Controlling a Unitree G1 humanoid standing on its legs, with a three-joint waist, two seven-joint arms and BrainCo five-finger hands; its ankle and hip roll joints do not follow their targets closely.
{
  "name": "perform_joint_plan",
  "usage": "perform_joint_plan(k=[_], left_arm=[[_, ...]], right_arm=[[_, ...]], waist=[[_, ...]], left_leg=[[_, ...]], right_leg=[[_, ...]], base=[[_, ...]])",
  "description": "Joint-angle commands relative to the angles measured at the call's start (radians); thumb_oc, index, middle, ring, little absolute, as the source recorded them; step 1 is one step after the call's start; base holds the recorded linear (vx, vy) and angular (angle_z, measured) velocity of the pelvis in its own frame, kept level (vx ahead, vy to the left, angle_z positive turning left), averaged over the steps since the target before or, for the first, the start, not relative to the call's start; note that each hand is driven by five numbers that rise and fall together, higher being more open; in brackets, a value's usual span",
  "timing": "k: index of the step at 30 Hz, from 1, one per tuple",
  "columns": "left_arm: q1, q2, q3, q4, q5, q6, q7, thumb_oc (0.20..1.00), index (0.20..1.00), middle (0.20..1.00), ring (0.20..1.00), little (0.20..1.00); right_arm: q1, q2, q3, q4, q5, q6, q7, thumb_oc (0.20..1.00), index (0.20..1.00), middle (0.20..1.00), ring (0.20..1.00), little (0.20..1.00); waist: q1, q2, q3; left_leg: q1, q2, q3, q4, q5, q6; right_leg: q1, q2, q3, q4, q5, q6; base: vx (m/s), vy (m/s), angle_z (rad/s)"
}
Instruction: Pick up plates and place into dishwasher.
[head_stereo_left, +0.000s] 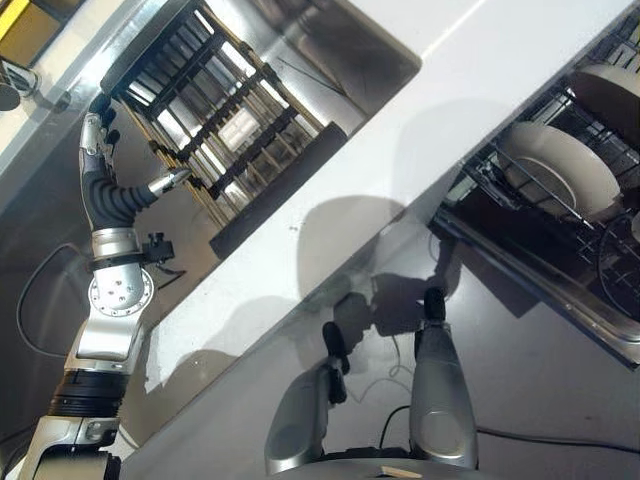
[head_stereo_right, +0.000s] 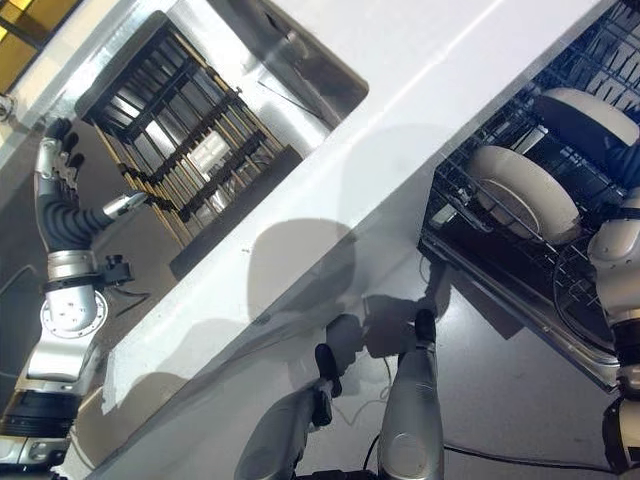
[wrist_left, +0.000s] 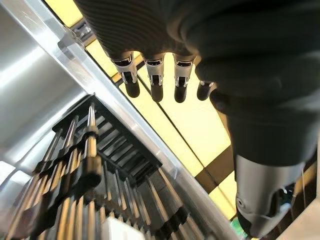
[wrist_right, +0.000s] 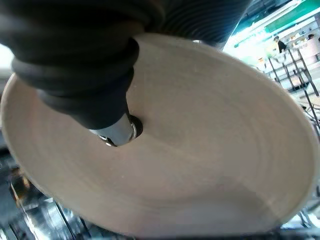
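Two plates stand in the dishwasher rack (head_stereo_left: 480, 170) on the right: one (head_stereo_left: 560, 165) seated, our right hand (wrist_right: 85, 75) pinching the other plate (head_stereo_right: 590, 120), not yet released. Left hand (head_stereo_left: 100, 140) hangs loose, fingers straight, by the drying rack (head_stereo_left: 230, 130) on the left, which looks emptied.

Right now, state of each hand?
Left hand: open, holding nothing, by the black slatted dish rack.
Right hand: shut on round cream ceramic plate.
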Motion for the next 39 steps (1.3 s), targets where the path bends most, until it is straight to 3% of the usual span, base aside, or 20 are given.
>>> perform_joint_plan(k=[1,8,21,22,23,24,31,39], left_arm=[[-0.018,-0.001,-0.022,-0.024,-0.008,-0.031,0.045,1.000,1.000,1.000,1.000,1.000],[-0.035,0.022,-0.040,-0.018,-0.009,-0.025,0.031,1.000,1.000,1.000,1.000,1.000],[-0.060,0.036,-0.058,-0.012,-0.028,-0.021,0.037,1.000,1.000,1.000,1.000,1.000],[-0.058,0.032,-0.059,-0.010,-0.025,-0.023,0.038,1.000,1.000,1.000,1.000,1.000],[-0.054,0.029,-0.058,-0.008,-0.024,-0.025,0.037,1.000,1.000,1.000,1.000,1.000],[-0.051,0.028,-0.057,-0.011,-0.025,-0.023,0.035,1.000,1.000,1.000,1.000,1.000],[-0.035,0.022,-0.046,-0.018,-0.033,-0.023,0.022,1.000,1.000,1.000,1.000,1.000],[0.007,-0.005,-0.012,-0.018,-0.029,-0.030,-0.006,1.000,1.000,1.000,1.000,1.000]], right_arm=[[-0.049,-0.068,0.075,0.013,0.045,0.008,0.107,0.200,0.200,0.200,0.200,0.200],[-0.092,-0.049,0.161,0.107,0.097,0.034,0.211,0.200,0.200,0.200,0.200,0.200],[-0.098,-0.015,0.165,0.126,0.113,0.057,0.181,0.200,0.200,0.200,0.200,0.200],[-0.098,-0.014,0.160,0.127,0.111,0.056,0.178,0.416,0.416,0.416,0.416,0.416],[-0.093,-0.011,0.154,0.125,0.108,0.055,0.175,0.890,0.890,0.890,0.890,0.890],[-0.087,-0.009,0.149,0.119,0.106,0.059,0.172,1.000,1.000,1.000,1.000,1.000],[-0.046,-0.008,0.093,0.052,0.099,0.069,0.152,1.000,1.000,1.000,1.000,1.000],[0.063,0.007,-0.034,-0.174,0.063,0.076,0.117,1.000,1.000,1.000,1.000,1.000]], waist=[[-0.018,0.027,-0.026],[-0.009,0.037,-0.005],[-0.009,0.040,0.002],[-0.009,0.040,0.001],[-0.010,0.040,0.000],[-0.010,0.039,-0.002],[-0.016,0.032,-0.025],[-0.041,0.017,-0.067]], left_leg=[[-0.027,0.101,-0.043,0.078,-0.007,-0.042],[-0.047,0.103,-0.045,0.091,0.007,-0.043],[-0.061,0.103,-0.044,0.113,0.009,-0.041],[-0.060,0.103,-0.044,0.113,0.007,-0.041],[-0.057,0.103,-0.043,0.114,0.007,-0.040],[-0.054,0.104,-0.042,0.113,0.006,-0.040],[-0.013,0.104,-0.030,0.099,-0.009,-0.038],[0.052,0.102,-0.005,0.081,-0.031,-0.035]], right_leg=[[-0.031,0.029,0.037,-0.012,-0.022,-0.003],[-0.039,0.027,0.031,0.004,-0.032,-0.014],[-0.022,0.021,0.032,-0.004,-0.034,-0.017],[-0.017,0.020,0.032,-0.006,-0.033,-0.017],[-0.013,0.019,0.031,-0.008,-0.033,-0.017],[-0.008,0.018,0.031,-0.011,-0.033,-0.016],[0.041,0.009,0.025,-0.047,-0.025,-0.014],[0.116,0.000,0.036,-0.097,-0.018,0.002]], base=[[0.00,0.000,0.00],[0.00,-0.015,-0.01],[0.00,0.000,0.00],[0.00,0.000,0.00],[0.01,0.033,0.01],[0.01,0.034,0.01],[0.01,0.040,0.01],[0.02,0.055,-0.03]])
